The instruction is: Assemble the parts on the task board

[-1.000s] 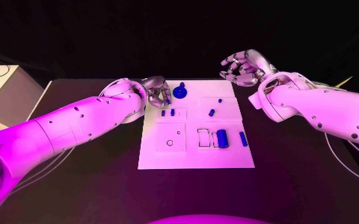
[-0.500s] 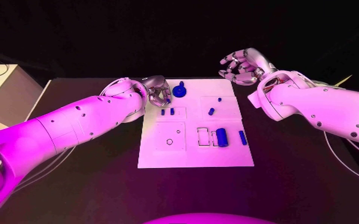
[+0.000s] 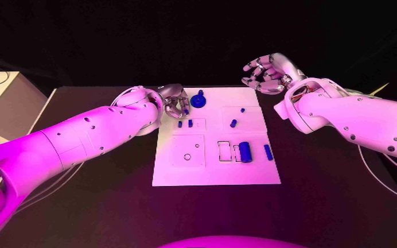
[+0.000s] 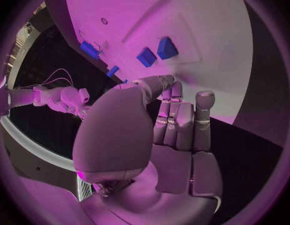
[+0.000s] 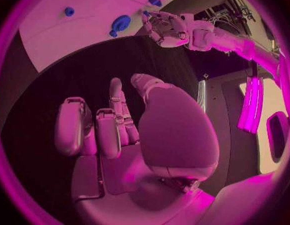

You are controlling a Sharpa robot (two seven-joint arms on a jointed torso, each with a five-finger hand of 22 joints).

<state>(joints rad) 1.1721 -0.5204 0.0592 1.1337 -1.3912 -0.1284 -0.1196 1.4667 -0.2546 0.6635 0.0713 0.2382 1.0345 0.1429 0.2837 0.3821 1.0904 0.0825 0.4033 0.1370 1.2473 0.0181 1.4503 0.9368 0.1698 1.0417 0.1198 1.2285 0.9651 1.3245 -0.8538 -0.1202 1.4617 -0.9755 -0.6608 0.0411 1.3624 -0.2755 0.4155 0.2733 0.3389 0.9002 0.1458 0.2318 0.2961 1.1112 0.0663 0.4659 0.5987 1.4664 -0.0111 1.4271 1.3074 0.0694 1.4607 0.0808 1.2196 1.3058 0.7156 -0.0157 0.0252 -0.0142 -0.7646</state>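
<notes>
Fingers (image 3: 176,108) of the left hand (image 3: 174,103) are curled inward at the far left corner of the task board (image 3: 217,173), about ten o'clock from the board's middle, and from the head view I cannot tell whether they pinch anything; the left wrist view shows them lying side by side, bent over the palm with nothing visible between them. Just beside those fingers, toward one o'clock of them, sits a round blue part with a stub (image 3: 198,99) on the board's far edge. Two small blue pegs (image 3: 185,124) stand close together at about six o'clock from the left hand, and in the left wrist view they appear as two blue blocks (image 4: 156,52) just past the fingertips. Further along the board lie a tiny blue piece (image 3: 242,110) at roughly one o'clock from the centre, a short slanted blue piece (image 3: 233,124) near the middle, a thick blue cylinder (image 3: 245,150) beside the outlined slots at about five o'clock, and a slim blue bar (image 3: 269,152) near the right edge. The right hand (image 3: 266,74) hovers off the board past its far right corner, at about one o'clock, well apart from every part, its fingers loosely curled around an empty palm above the dark worktop (image 3: 99,202).
</notes>
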